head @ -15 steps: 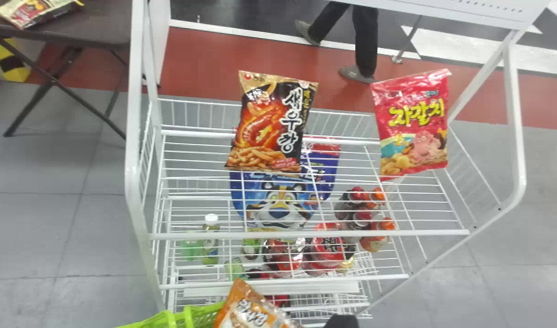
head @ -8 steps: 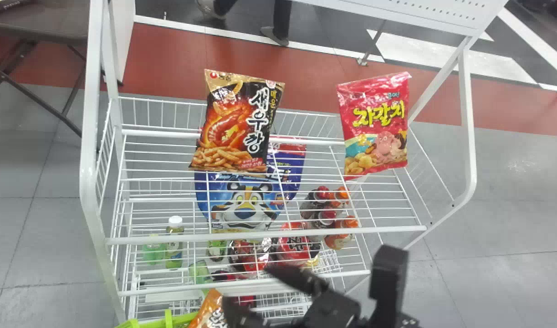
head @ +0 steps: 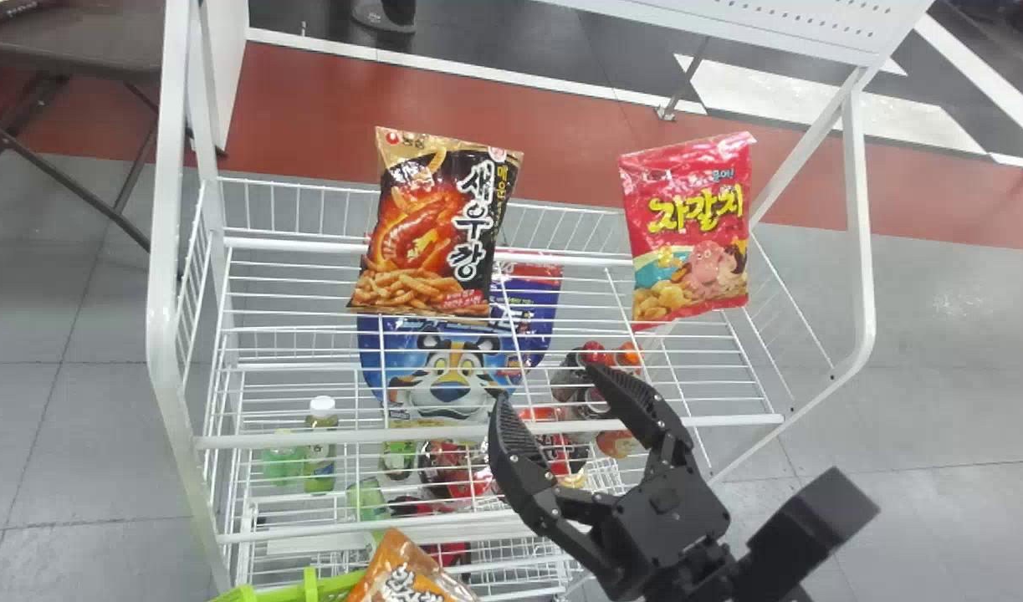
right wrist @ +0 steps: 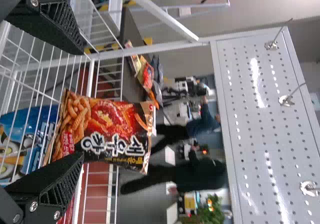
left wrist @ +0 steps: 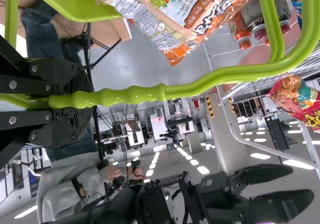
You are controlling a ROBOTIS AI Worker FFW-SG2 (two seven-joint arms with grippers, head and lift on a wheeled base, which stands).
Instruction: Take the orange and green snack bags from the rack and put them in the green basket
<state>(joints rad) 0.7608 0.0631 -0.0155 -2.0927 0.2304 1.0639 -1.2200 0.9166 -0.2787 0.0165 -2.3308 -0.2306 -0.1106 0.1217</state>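
We see the right pincer (head: 547,382) over the top shelf of the white rack (head: 166,276), its two fingers spread well apart with nothing between them. Ahead of it, slightly to its left, the black-and-orange snack bag (head: 434,230) stands upright on that shelf, its front turned our way (our right wrist view has it squarely ahead, lying sideways as that camera sees things). Further to the pincer's right, also ahead, stands the red snack bag (head: 687,234).

To the near left of the right pincer, we find the orange snack bag (head: 406,573) in the green basket (head: 312,587), its end rising above the rim. The left pincer (left wrist: 86,102) is closed around the basket's handle (left wrist: 132,94), gripping it firmly, and our left wrist view puts that bag near it, inside the basket; there, its wrapper has a green patch too.

Lower down in the rack, beneath and beyond the right pincer's fingers, we make out the blue bag (head: 448,385) with a tiger on it and some dark bottles (head: 568,380). Well to the pincer's left, on a lower level, stands a white-capped bottle (head: 319,468) (greenish, we would say).
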